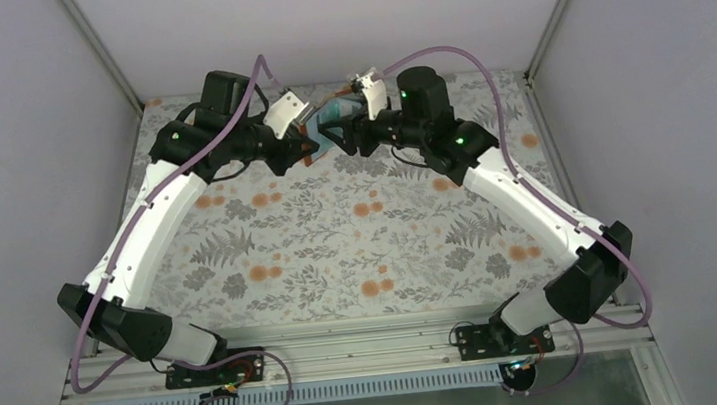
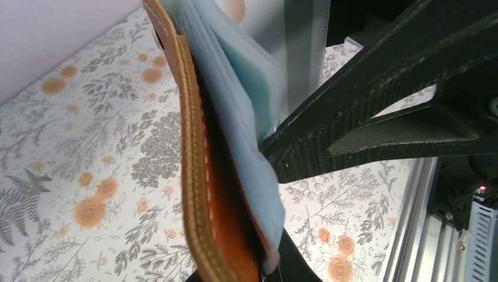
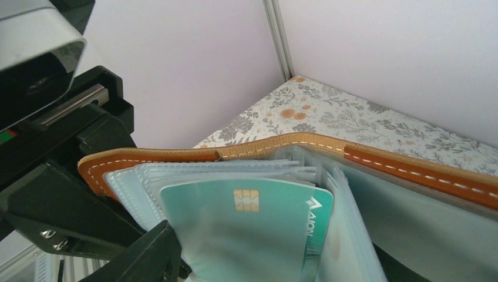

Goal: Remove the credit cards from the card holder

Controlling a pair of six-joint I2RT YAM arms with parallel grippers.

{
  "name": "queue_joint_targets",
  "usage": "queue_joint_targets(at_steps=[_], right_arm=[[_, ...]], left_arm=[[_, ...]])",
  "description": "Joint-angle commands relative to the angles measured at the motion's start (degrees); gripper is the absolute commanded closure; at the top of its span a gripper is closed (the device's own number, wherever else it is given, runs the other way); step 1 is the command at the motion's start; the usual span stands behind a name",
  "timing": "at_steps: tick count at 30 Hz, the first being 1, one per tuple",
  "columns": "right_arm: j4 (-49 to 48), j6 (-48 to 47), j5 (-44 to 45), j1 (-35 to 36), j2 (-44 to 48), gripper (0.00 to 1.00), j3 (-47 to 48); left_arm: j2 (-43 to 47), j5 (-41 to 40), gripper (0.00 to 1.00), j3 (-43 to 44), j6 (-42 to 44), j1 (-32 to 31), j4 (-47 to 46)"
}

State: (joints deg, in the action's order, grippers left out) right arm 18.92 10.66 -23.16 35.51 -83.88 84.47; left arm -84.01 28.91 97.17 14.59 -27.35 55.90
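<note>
Both arms meet at the far middle of the table, where the card holder [image 1: 326, 123] is held up in the air. It is brown stitched leather [image 2: 197, 176] with pale blue-grey clear pockets [image 2: 246, 88]. My left gripper [image 1: 307, 148] is shut on its lower edge [image 2: 258, 271]. In the right wrist view the card holder [image 3: 411, 170] is spread open, and a teal-green credit card [image 3: 246, 229] with a gold chip sits in the front pocket. My right gripper [image 3: 273, 249] straddles that pocket with its fingers [image 3: 147, 252] apart. One ribbed fingertip [image 2: 293, 155] touches the pockets. Another credit card shows behind the front one.
The table [image 1: 359, 243] has a floral cloth and is boxed in by pale walls [image 1: 335, 14] at the back and both sides. Metal posts [image 1: 551, 11] stand in the far corners. An aluminium rail [image 1: 350, 349] carrying both arm bases runs along the near edge.
</note>
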Motion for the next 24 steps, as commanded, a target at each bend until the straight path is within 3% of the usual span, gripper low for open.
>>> queue_joint_targets(at_steps=[1,8,10,13,14,19,24], right_arm=[[-0.27,-2.14,3.72,-2.11,1.56,0.44,-2.07],[0.77,-3.30,2.31,-4.35,3.19,0.36,-4.09],[1.40,-5.22,-0.45,-4.32,3.26,0.27,-3.87],[2.50,-8.00,-2.90,-4.31,4.06,0.05,-3.97],[3.05,-9.16,-2.75,-4.33,4.52,0.01,-4.08],[4.16,-15.69,-1.91,-7.33,8.90,0.01,-7.88],[7.57,-19.78,-8.76,-10.09,9.11,0.01,-8.31]], left_arm=[[3.49,9.45,0.98,0.29,2.02,-0.73,0.43],[3.72,10.16,0.98,0.01,2.29,-0.82,0.49],[3.65,10.50,0.98,0.11,2.29,-0.77,0.56],[3.43,11.27,0.98,0.18,3.07,-0.77,1.15],[3.45,11.79,0.98,0.18,3.76,-0.77,1.53],[4.80,10.54,0.98,-0.47,8.91,-0.80,4.09],[6.71,11.95,0.98,-1.58,13.61,-0.80,5.94]])
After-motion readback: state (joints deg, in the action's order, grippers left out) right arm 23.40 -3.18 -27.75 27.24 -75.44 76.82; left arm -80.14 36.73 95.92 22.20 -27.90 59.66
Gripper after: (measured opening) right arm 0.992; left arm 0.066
